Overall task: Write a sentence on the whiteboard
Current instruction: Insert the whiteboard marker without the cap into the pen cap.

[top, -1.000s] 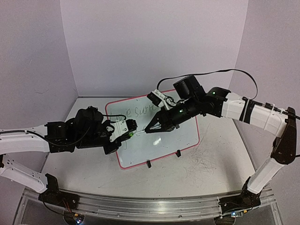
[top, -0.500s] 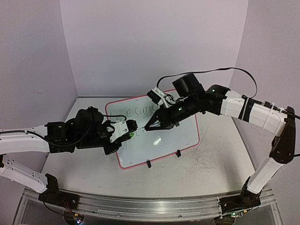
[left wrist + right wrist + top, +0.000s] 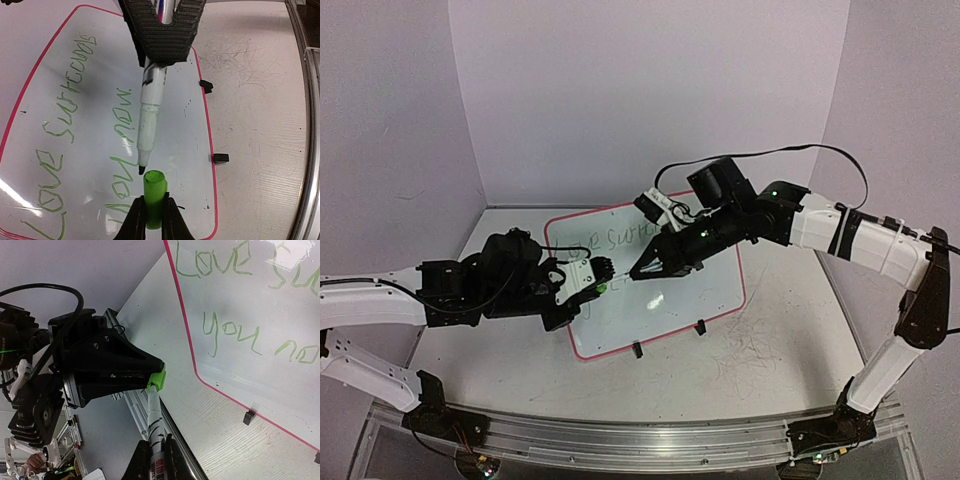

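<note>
Both clamped, we note: left gripper on a green cap, right gripper on a marker, its tip at the cap's mouth. Toward twelve o'clock on the table lies the whiteboard, bearing the sentence.

Over the whiteboard, left half: left gripper and right gripper face each other, marker tip just short of the green cap; no passage between them. The right arm crosses the board's far edge. Open table lies right of the clip feet; walls bound three sides.
</note>
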